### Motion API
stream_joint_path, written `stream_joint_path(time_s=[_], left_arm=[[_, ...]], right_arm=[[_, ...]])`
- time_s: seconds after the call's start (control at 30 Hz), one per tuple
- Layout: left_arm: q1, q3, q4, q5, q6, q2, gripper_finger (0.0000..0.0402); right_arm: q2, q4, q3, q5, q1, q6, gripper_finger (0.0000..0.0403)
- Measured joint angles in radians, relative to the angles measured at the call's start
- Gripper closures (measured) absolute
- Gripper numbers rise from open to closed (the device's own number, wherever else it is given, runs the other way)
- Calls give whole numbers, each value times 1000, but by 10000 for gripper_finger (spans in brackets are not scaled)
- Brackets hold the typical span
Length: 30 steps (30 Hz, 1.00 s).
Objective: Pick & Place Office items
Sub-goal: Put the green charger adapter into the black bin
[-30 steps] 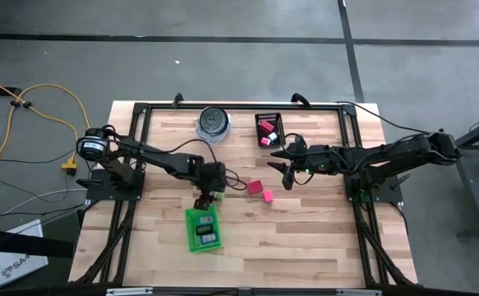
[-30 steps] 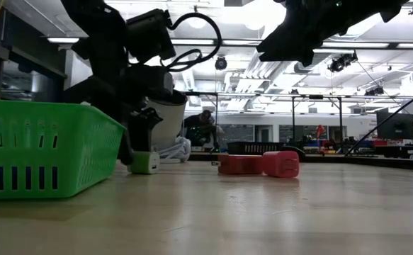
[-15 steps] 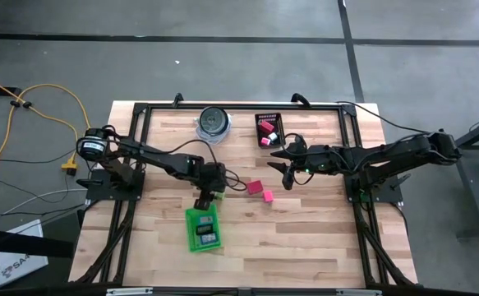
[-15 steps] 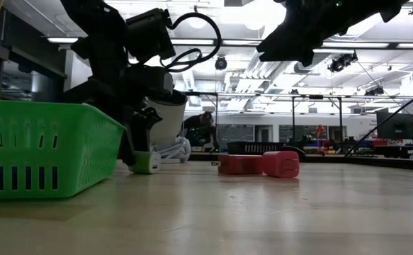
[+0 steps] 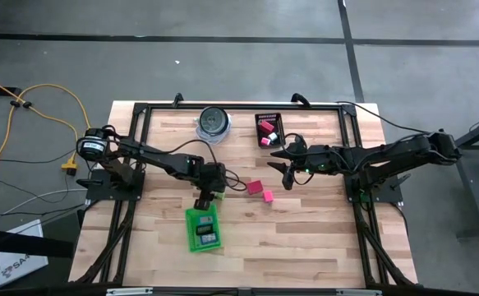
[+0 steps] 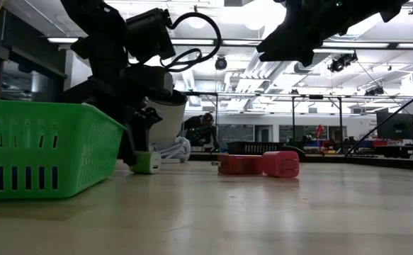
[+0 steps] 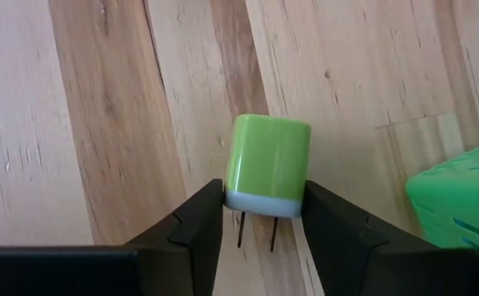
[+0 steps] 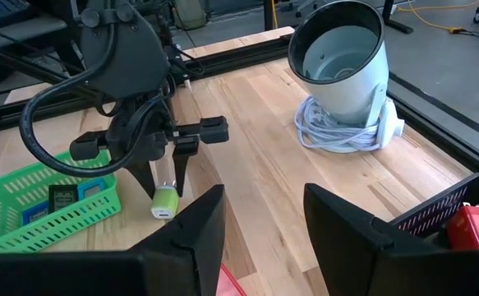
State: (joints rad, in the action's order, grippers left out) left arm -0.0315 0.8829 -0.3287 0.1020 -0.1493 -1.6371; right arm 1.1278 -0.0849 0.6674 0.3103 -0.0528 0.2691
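The left end effector (image 7: 264,226) pinches the green plug adapter (image 7: 268,177) at its white base, on the bench (image 5: 305,238) beside the green tray (image 5: 204,230). We see the right end effector (image 5: 287,167) hovering open near the red block (image 5: 254,187) and pink block (image 5: 267,196).

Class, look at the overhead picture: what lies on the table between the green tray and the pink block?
Only bare wood. In the high view, nothing sits between the green tray and the pink block; the red block lies beside it.
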Motion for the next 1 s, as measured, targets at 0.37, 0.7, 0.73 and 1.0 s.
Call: stream_joint_path(time_s=[0.37,0.7,0.73,1.0], left_arm=[[0,0,1,-3,-28,0,267],[11,0,67,-90,-89,57,269],[12,0,76,-94,-89,68,269],[14,0,240,-105,-138,152,269]], right_arm=[[0,0,0,0,0,21,251],[0,7,0,-4,0,25,251],[0,7,0,-4,0,25,251],[0,7,0,-29,0,23,251]])
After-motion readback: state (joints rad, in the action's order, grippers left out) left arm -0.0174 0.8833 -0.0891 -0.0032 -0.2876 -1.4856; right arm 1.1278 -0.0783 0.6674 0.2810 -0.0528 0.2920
